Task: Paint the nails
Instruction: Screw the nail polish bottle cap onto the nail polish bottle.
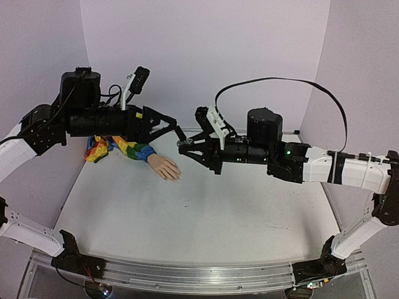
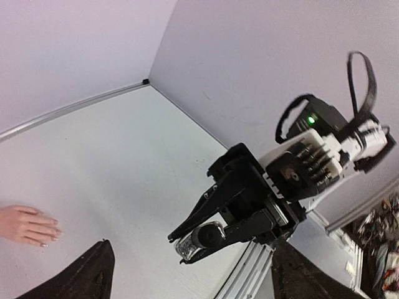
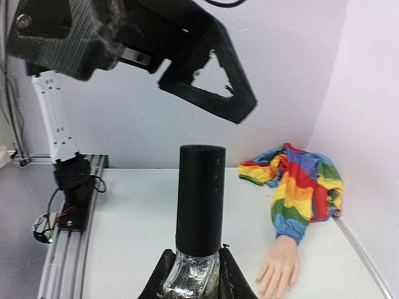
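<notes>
The pale fake hand point(image 1: 165, 168) lies palm down on the white table, its rainbow sleeve point(image 1: 118, 148) trailing to the back left. Its tiny nails point(image 2: 55, 233) show at the fingertips. My right gripper point(image 1: 184, 146) is shut on the glass body of a small polish bottle point(image 3: 194, 277) with a tall black cap point(image 3: 201, 199), held in the air to the right of the hand. My left gripper point(image 1: 179, 132) is open, its fingers point(image 2: 93, 274) spread wide, just above the cap and apart from it. The fake hand also shows in the right wrist view point(image 3: 280, 268).
The aluminium rail point(image 1: 193, 277) runs along the near table edge by both arm bases. Lilac walls close in the back and sides. A black cable point(image 1: 299, 84) loops over the right arm.
</notes>
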You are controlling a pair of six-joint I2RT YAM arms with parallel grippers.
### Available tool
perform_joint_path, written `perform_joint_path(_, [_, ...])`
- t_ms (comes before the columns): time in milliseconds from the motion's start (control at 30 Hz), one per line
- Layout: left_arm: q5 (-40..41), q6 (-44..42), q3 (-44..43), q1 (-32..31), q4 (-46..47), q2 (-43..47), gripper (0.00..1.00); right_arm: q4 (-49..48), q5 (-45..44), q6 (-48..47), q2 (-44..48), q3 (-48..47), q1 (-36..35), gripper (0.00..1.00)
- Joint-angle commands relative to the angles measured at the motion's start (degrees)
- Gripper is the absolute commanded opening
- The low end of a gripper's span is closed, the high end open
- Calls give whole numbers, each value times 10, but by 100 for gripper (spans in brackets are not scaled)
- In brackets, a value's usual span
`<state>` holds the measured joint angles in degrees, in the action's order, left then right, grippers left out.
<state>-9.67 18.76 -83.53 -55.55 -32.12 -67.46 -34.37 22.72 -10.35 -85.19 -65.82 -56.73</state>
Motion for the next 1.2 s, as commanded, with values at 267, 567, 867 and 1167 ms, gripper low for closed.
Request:
perform_joint_path(267, [48,89,-41,2,26,-60,60,-66,-134,-6,-25,-30,-5,0])
perform_joint_path(567, [41,88,-52,2,48,-96,45,-67,-132,-10,-32,-34,-4,0])
perform_joint_path(867, [27,85,-61,2,50,-114,21,-69,-135,-12,-30,-33,-5,0])
perform_joint_path(1167, [-349,-100,-43,2,79,-121,0,-64,66,9,6,-18,14,0])
